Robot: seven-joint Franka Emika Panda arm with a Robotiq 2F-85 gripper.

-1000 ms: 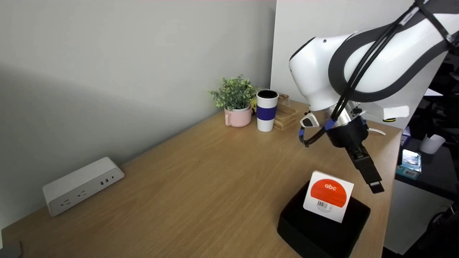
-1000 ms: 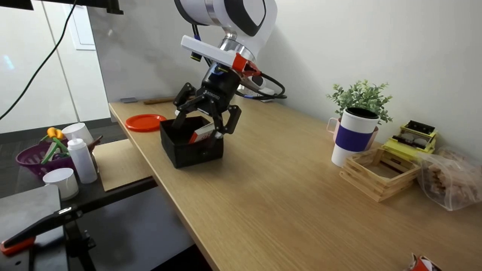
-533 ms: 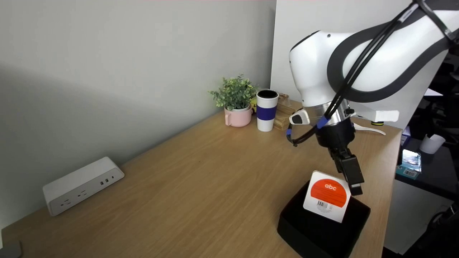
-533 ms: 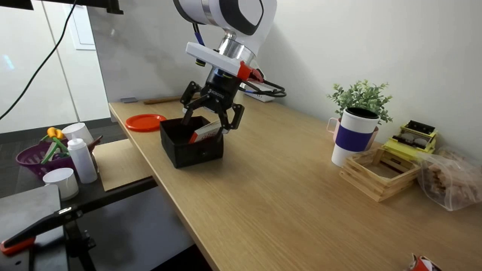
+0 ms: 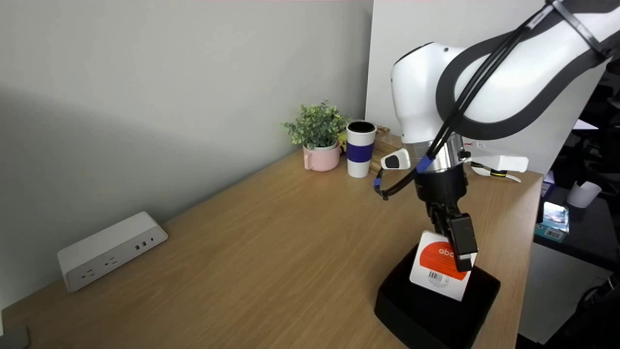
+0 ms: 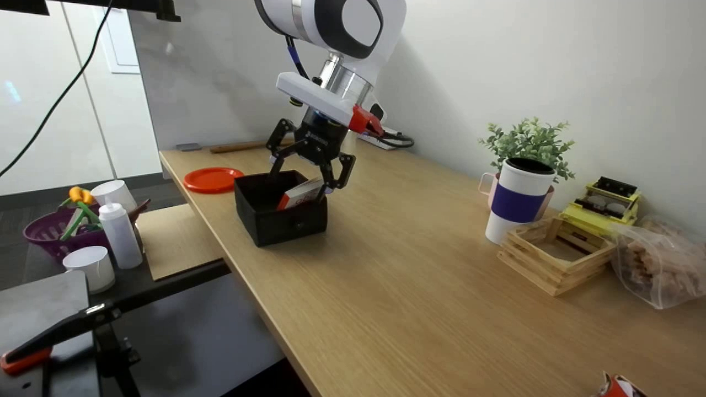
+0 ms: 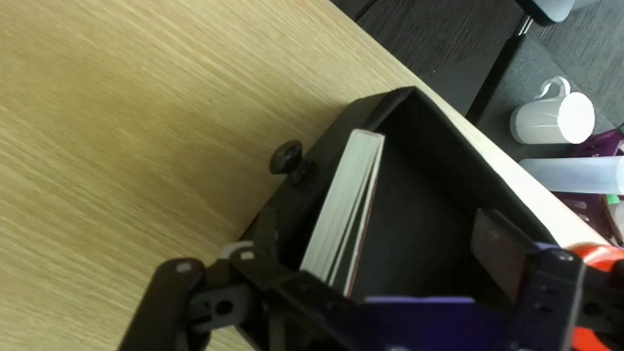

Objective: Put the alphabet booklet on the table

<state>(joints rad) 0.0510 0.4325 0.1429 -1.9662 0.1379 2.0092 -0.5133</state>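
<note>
While the tool (image 6: pixel 300 181) stands spread over the black box (image 6: pixel 282 227), the alphabet booklet (image 5: pixel 438 269) leans inside it | booklet's upper end: above rim | box: near edge of table (image 6: pixel 419 275)

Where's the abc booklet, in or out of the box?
In, tilted: the wrist view shows the booklet inside the black box, its top poking out in both exterior views.

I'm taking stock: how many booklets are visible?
1: the alphabet booklet, tilted in the black box. The red item at an exterior view's edge is unclear; others may be hidden.
</note>
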